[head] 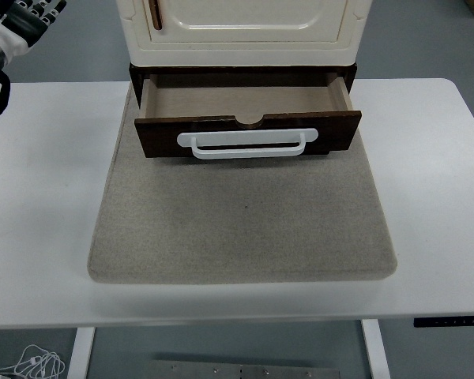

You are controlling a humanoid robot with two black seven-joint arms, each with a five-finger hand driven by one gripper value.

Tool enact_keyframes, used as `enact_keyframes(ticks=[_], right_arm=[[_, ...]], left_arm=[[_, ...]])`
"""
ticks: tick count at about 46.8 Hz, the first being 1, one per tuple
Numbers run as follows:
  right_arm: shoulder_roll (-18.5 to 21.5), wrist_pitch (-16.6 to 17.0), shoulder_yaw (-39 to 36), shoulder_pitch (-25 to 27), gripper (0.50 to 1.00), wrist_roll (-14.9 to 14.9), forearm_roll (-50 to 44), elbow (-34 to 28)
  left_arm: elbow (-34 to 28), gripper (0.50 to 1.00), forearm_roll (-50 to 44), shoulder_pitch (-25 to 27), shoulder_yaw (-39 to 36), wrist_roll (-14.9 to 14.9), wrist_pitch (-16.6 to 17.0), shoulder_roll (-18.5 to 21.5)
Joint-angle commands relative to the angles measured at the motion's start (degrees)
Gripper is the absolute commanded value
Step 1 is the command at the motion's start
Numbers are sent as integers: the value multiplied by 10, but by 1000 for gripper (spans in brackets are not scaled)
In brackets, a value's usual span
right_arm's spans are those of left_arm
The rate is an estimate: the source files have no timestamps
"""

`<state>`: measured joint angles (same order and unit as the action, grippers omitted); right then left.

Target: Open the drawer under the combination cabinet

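Observation:
A cream cabinet [241,31] stands at the back of the table on a dark wooden base. Under it the dark brown drawer [246,131] is pulled out toward me, and its light bare inside [241,100] shows with nothing in it. A white bar handle [242,144] runs across the drawer front. My left hand [20,17] is in the top left corner, high and far left of the cabinet, with fingers spread and holding nothing. The right arm is out of view.
A grey felt mat [242,217] lies under the cabinet and covers the middle of the white table [39,205]. The cabinet door has a brown handle [153,12] at its left side. Cables lie on the floor at bottom left [31,365].

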<state>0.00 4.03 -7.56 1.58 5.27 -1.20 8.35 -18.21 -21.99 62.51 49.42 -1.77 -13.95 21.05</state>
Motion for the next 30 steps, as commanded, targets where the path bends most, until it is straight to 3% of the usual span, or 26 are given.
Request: enact_keyframes(ticks=[1,15,30], right_arm=[[0,0,0,0,926,0,1,0],[0,2,-1,0,926,0,2,1],[0,1,-3,0,926,1,2,1]], left_arm=[[-1,1000,-4,-2,1,20,-10,-7],[28,1000,-24,-4,9,30,-16,-60],[28,1000,-17,-13,6,30,-17,-73]])
